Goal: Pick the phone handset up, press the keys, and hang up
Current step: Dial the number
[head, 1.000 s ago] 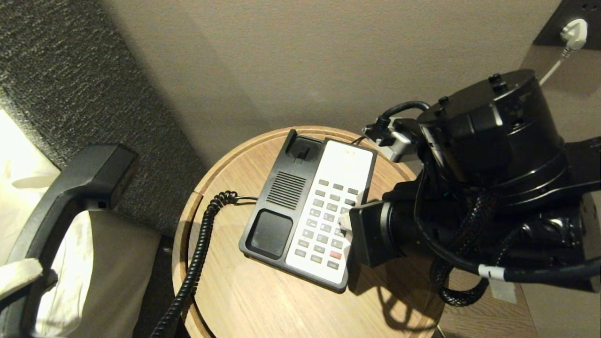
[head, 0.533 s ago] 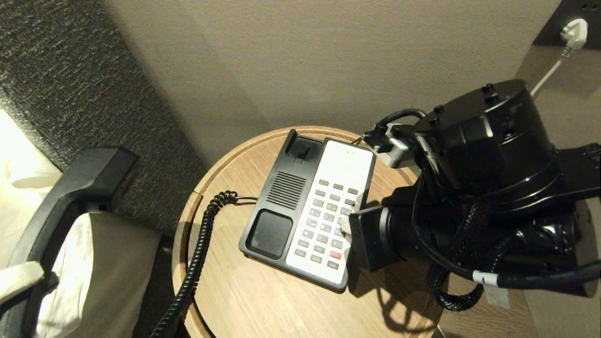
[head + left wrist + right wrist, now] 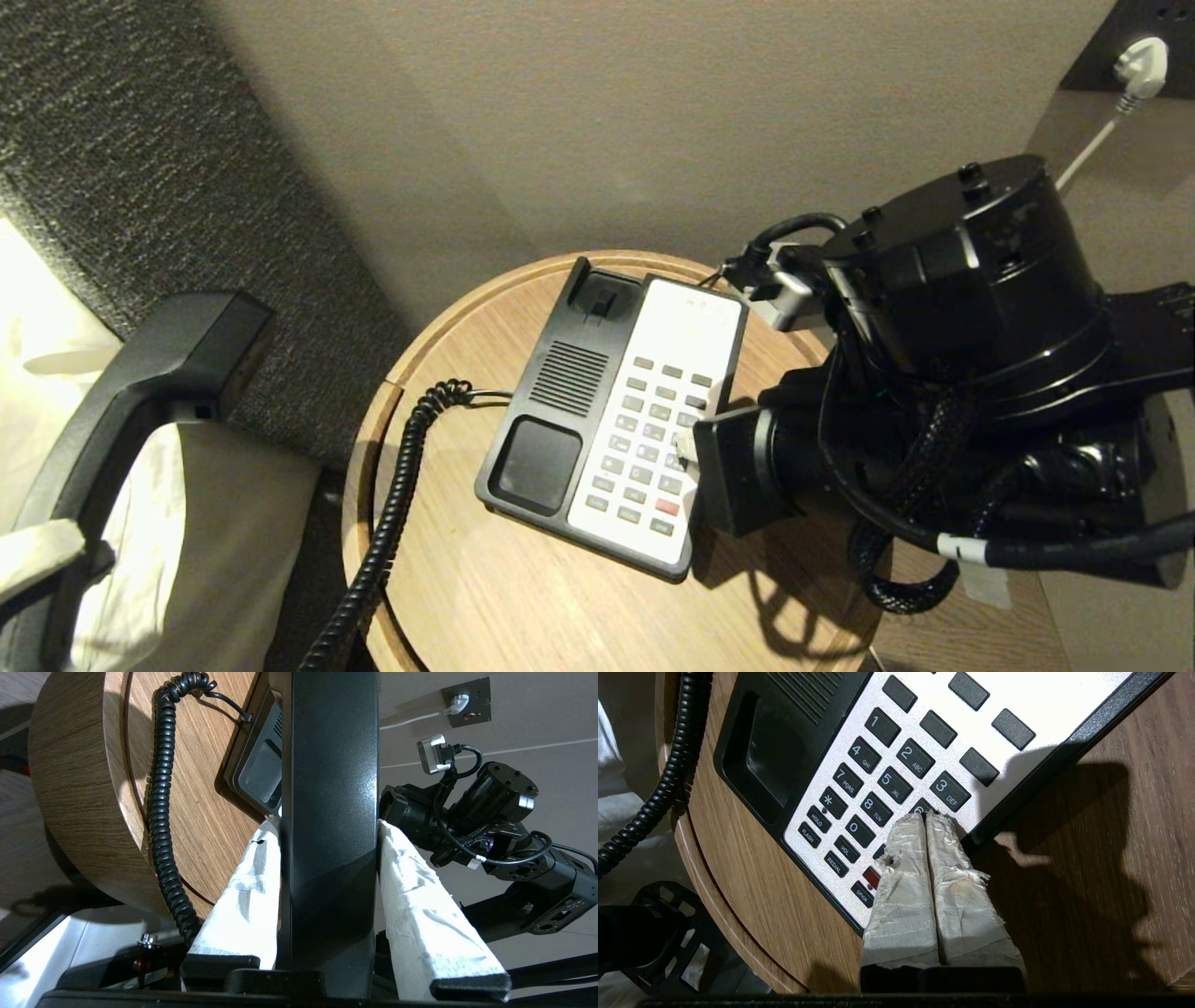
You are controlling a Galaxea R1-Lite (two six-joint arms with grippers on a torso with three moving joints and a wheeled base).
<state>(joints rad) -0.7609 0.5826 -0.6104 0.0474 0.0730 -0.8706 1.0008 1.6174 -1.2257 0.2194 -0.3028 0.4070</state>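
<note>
Tape-wrapped fingers (image 3: 243, 896) of the left claw (image 3: 327, 826) clamp the phone handset (image 3: 327, 788) from both sides across its glossy black shaft. In the head view that handset (image 3: 140, 373) hangs in the air off the left of the bench, its bulky rounded end uppermost, well apart from the base. From it a black coiled cord (image 3: 392, 504) runs up over the bench's edge and onto the top, ending at the base's left side.

The bench (image 3: 523, 597) is round, of pale wood grain with a thin raised lip. On it lies the phone base (image 3: 560, 411), black plastic on its left half with a slotted speaker grille and two empty cradle hollows, white faceplate on its right.

The right claw (image 3: 927, 816) comes in from the right with its two fingers pressed together, holding nothing; their frayed white wrapping is creased and stained. The tips rest on the keys (image 3: 878, 784), at the right-hand column just below the 3, covering most of the key there. These keys are small dark-grey rectangles, three to a row, with one red button (image 3: 871, 876) in the lower rows half hidden beside the fingers.

Beyond the bench rises a smooth beige wall (image 3: 653, 112), with a dark textured panel (image 3: 112, 140) to the left and a white plug (image 3: 1141, 63) in a dark socket plate at the far right.
</note>
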